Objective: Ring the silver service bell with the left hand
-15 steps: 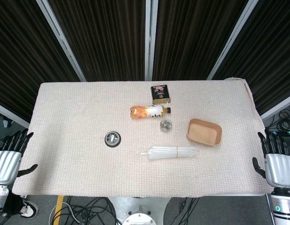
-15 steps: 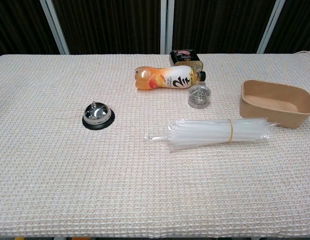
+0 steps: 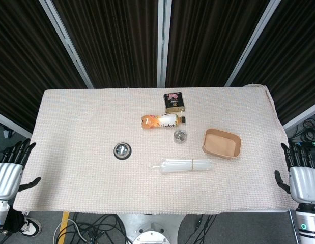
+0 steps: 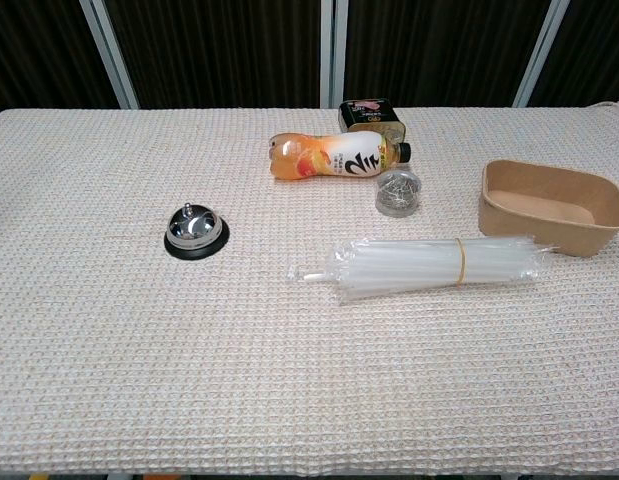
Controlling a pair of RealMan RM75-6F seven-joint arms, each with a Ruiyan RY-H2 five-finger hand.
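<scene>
The silver service bell (image 3: 122, 150) (image 4: 195, 233) sits on a black base, left of the table's middle, with nothing touching it. My left hand (image 3: 9, 170) hangs off the table's left front corner, fingers spread and empty, far from the bell. My right hand (image 3: 301, 175) hangs beside the right front corner, also spread and empty. Neither hand appears in the chest view.
An orange drink bottle (image 4: 334, 158) lies on its side beyond the bell, with a dark tin (image 4: 371, 116) behind it. A small clear jar (image 4: 397, 192), a bundle of clear straws (image 4: 429, 264) and a brown paper tray (image 4: 589, 223) lie to the right. A woven cloth (image 3: 70, 122) covers the table.
Both hands have stayed where they were at the table's corners. Nothing on the table has moved.
</scene>
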